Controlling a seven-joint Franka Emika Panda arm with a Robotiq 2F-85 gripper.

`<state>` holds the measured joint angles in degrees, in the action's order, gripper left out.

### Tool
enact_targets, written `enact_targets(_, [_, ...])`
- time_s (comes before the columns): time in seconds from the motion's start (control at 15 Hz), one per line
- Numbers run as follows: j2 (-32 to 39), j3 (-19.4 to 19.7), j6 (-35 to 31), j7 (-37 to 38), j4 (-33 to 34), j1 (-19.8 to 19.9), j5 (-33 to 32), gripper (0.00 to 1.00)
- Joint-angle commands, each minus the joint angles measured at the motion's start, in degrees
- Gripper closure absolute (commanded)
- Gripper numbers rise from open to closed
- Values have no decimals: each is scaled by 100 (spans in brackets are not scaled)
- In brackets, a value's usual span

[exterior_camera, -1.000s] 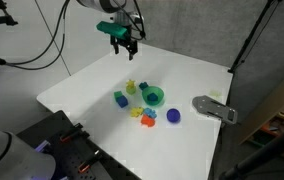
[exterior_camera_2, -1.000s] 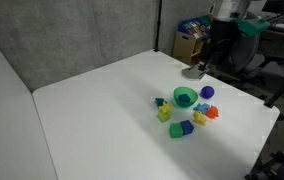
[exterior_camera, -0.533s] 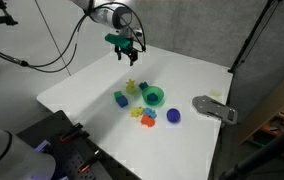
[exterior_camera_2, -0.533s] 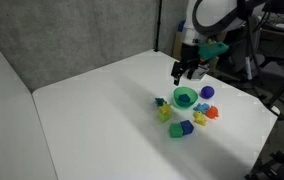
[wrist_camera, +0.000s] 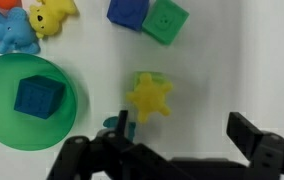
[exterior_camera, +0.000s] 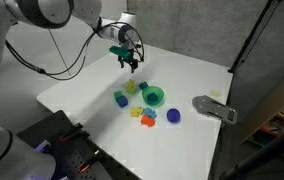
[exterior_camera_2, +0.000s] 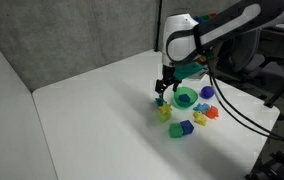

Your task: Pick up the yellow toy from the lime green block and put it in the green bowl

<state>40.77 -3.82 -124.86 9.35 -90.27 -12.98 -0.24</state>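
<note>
The yellow toy [wrist_camera: 150, 97], small and spiky, sits on the lime green block [wrist_camera: 148, 77] in the wrist view. It also shows in both exterior views [exterior_camera: 132, 86] [exterior_camera_2: 164, 109]. The green bowl [wrist_camera: 2, 82] lies just beside it and holds a blue cube [wrist_camera: 39, 97]. The bowl also shows in both exterior views [exterior_camera: 159, 98] [exterior_camera_2: 185, 103]. My gripper [wrist_camera: 182, 135] is open and empty, a little above the table. Its fingers hang just short of the toy in both exterior views [exterior_camera: 129, 63] [exterior_camera_2: 163, 92].
A blue block [wrist_camera: 129, 10], a green block [wrist_camera: 165, 20], a yellow figure [wrist_camera: 52, 12] and an orange figure [wrist_camera: 7, 30] lie near the bowl. A small teal piece [wrist_camera: 112, 122] is by one finger. A blue ball [exterior_camera: 173, 116] and a grey object [exterior_camera: 214, 108] lie further off.
The gripper has come down from high above the table's back edge towards the cluster of toys and now hangs close over the yellow toy. The toys have not moved.
</note>
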Motion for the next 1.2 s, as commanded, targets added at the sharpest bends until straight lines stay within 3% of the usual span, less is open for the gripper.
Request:
enact_targets(0.0, [605, 193, 85, 418, 645, -219, -269, 0])
enact_targets(0.67, [1457, 457, 152, 923, 1279, -528, -439, 0])
enact_targets(0.8, [1552, 495, 176, 951, 1343, -565, -464, 26])
enact_targets(1.13, [1634, 550, 317, 1011, 1471, -575, -533, 66])
